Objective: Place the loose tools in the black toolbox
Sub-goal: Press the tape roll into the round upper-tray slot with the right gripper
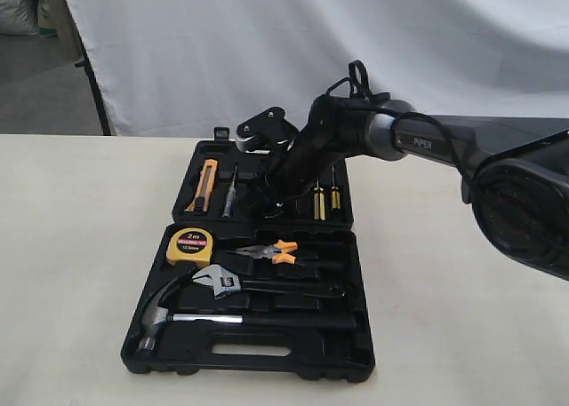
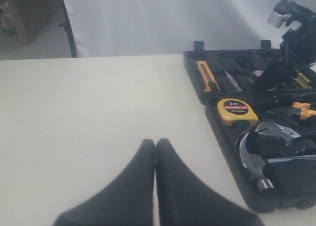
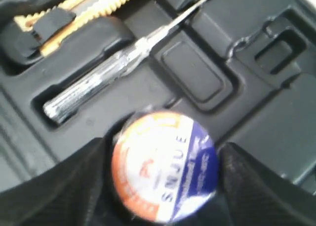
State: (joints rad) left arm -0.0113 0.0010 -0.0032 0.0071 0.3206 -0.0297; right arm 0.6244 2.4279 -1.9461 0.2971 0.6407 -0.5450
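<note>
Black toolbox (image 1: pixel 329 357); centre-left, yellow tape measure (image 1: pixel 189 246) with black-and-red face; orange-handled pliers (image 1: pixel 283 253); tape roll (image 3: pixel 165 174) label white, blue, orange-rimmed; yellow-and-black screwdrivers (image 1: pixel 318 203).

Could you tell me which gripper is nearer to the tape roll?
Right. The right gripper is open around the tape roll in the black toolbox; the left gripper is shut over the table, well clear of the toolbox.

Hammer (image 1: pixel 164 314) in toolbox (image 1: pixel 267 362) (near half)

"2m" on tape measure (image 1: pixel 189 246), "PiPER" on arm (image 1: pixel 427 143)
</note>
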